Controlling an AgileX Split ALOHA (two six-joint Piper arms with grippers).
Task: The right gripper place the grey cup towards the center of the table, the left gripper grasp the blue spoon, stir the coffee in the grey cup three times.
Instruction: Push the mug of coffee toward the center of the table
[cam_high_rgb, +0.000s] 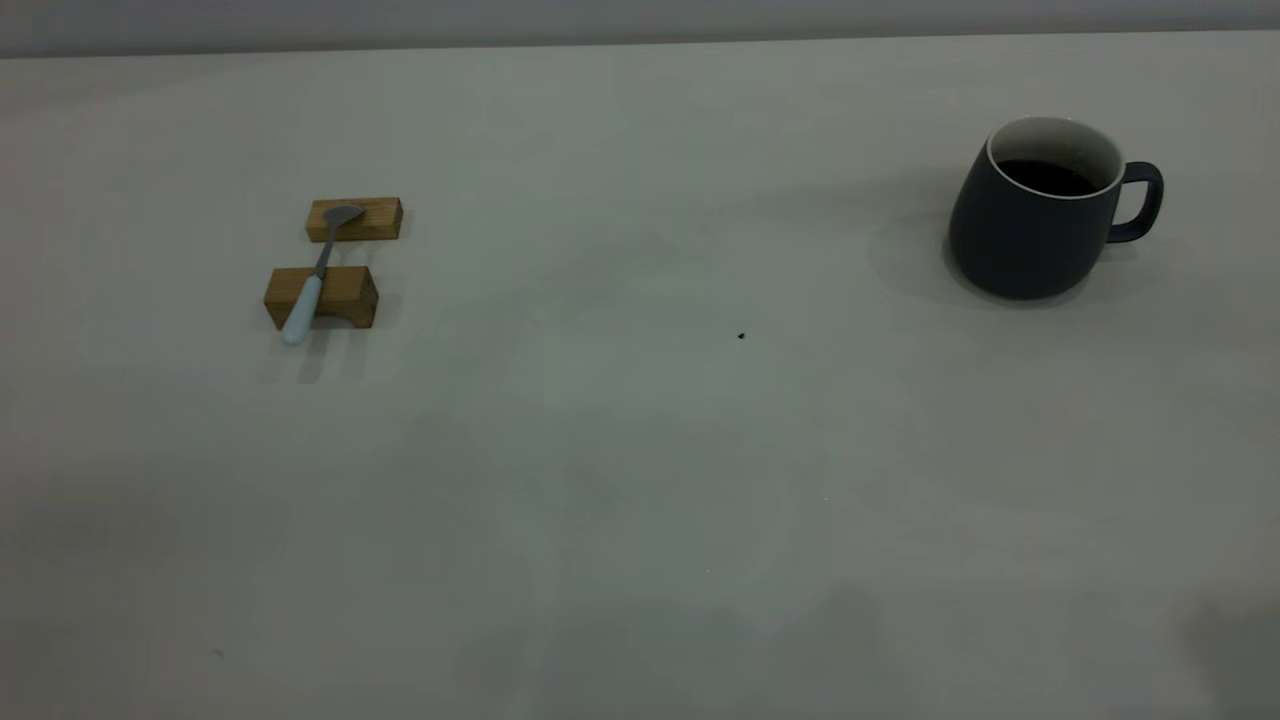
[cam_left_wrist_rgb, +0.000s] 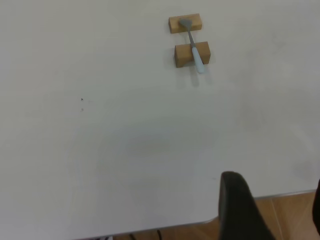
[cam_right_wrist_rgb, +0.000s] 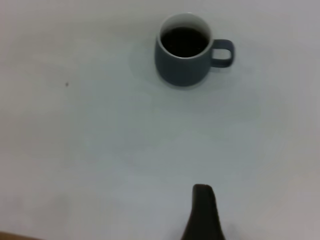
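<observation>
The grey cup (cam_high_rgb: 1030, 235) stands upright at the far right of the table (cam_high_rgb: 640, 470), handle turned to the right, with dark coffee (cam_high_rgb: 1045, 178) inside. In the right wrist view the cup (cam_right_wrist_rgb: 182, 57) is well ahead of my right gripper (cam_right_wrist_rgb: 260, 210), of which one dark finger (cam_right_wrist_rgb: 202, 212) shows, with bare table on both sides of it. The blue spoon (cam_high_rgb: 315, 275) lies across two wooden blocks at the left. My left gripper (cam_left_wrist_rgb: 275, 190) hangs open over the table's near edge, far from the spoon (cam_left_wrist_rgb: 194, 49). Neither gripper appears in the exterior view.
The far wooden block (cam_high_rgb: 354, 219) carries the spoon's bowl and the near one (cam_high_rgb: 335, 297) its handle. A tiny dark speck (cam_high_rgb: 741, 336) marks the table's middle. Wooden floor (cam_left_wrist_rgb: 280, 220) shows past the table edge in the left wrist view.
</observation>
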